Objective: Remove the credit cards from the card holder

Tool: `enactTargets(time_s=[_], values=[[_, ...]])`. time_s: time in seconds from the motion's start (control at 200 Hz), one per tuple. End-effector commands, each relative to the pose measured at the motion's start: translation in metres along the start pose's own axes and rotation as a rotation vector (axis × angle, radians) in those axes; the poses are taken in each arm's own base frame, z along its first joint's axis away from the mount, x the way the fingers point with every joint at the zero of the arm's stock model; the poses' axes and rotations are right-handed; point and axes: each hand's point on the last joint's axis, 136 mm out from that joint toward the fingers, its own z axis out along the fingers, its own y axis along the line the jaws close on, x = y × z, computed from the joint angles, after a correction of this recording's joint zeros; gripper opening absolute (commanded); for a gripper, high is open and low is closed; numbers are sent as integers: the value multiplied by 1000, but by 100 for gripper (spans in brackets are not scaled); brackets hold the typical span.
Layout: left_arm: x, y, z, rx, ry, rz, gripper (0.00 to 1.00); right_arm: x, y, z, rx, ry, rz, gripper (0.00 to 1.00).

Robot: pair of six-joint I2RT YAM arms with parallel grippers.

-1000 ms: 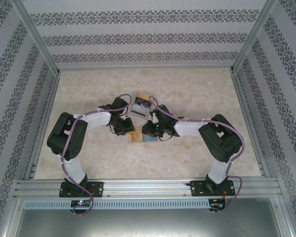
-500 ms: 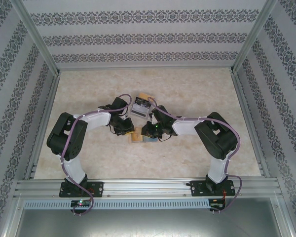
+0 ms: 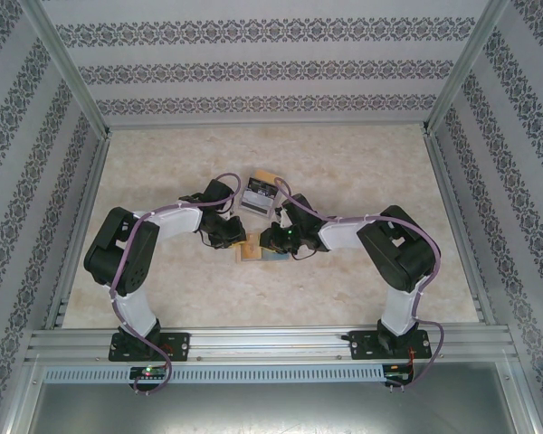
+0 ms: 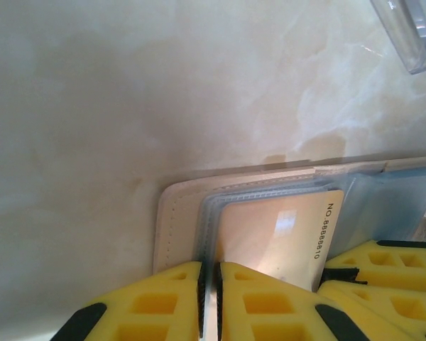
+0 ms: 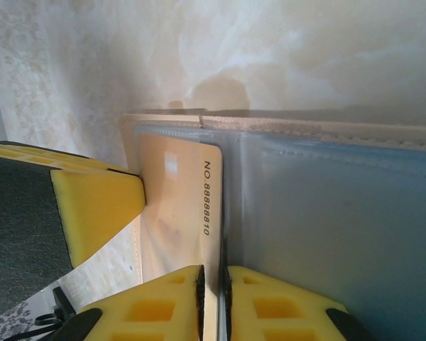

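The card holder (image 3: pixel 252 248) is a beige stitched wallet with clear plastic sleeves, lying open on the marble table between the two grippers. In the left wrist view its cover (image 4: pixel 174 220) and sleeves show, and my left gripper (image 4: pixel 209 266) is shut on a clear sleeve's edge. A tan credit card (image 4: pixel 277 234) printed "NO.8888810" sits in that sleeve. In the right wrist view my right gripper (image 5: pixel 214 270) is shut on the long edge of this card (image 5: pixel 174 192), beside a bluish sleeve (image 5: pixel 326 213). From above, the left gripper (image 3: pixel 233 237) and right gripper (image 3: pixel 270 240) nearly touch over the holder.
A translucent boxy case (image 3: pixel 259 192) with dark stripes stands just beyond the holder, and its corner (image 4: pixel 412 32) shows in the left wrist view. The left gripper's yellow finger (image 5: pixel 99 206) lies close to the card. Patterned walls and metal rails (image 3: pixel 253 344) enclose the table.
Both grippers stay at the holder. The right arm's elbow has shifted slightly to the left. Nothing has been let go.
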Motion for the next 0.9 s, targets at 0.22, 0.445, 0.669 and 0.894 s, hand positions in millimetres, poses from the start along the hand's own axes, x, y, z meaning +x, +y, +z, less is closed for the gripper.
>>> enactTargets(time_s=[0.22,0.445,0.669,0.894], values=[[22,39,16,-138,61,-27,15,-6,8,-7,-60,-38,-15,20],[22,36,16,-123,65,-30,14,-2,5,-1,-55,-12,-12,20],[24,32,16,-95,72,-34,13,-1,12,5,-64,5,-34,20],[28,29,18,-66,78,-41,12,-3,14,13,-53,4,-36,16]])
